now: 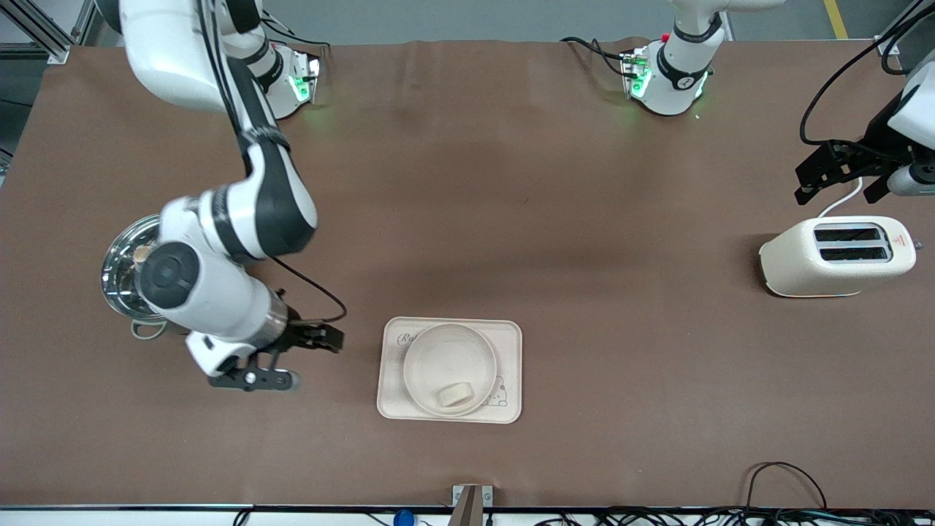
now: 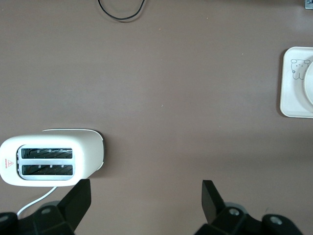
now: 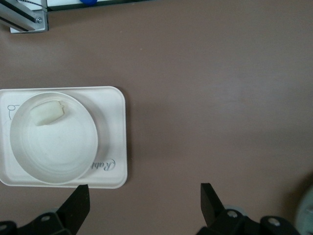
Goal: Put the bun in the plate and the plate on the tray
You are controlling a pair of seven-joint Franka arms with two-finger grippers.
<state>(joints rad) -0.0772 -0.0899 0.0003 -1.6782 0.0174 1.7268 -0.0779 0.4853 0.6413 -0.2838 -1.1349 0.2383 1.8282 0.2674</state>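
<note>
Down near the front edge of the brown surface [image 1: 584, 292], about midway along, sits the tray [image 1: 449, 370], and the plate [image 1: 449, 369] rests on it with the bun [image 1: 456, 395] lying inside, at the plate's nearer rim. Beside the tray, toward the right arm's end, the right gripper [image 1: 315, 337] hangs with fingers spread and empty. Farther back, a steel pot [image 1: 124, 267] peeks out under that arm. At the left arm's end stands the toaster [image 1: 836, 256], the left gripper [image 1: 840, 175] above it, fingers spread, holding nothing.
</note>
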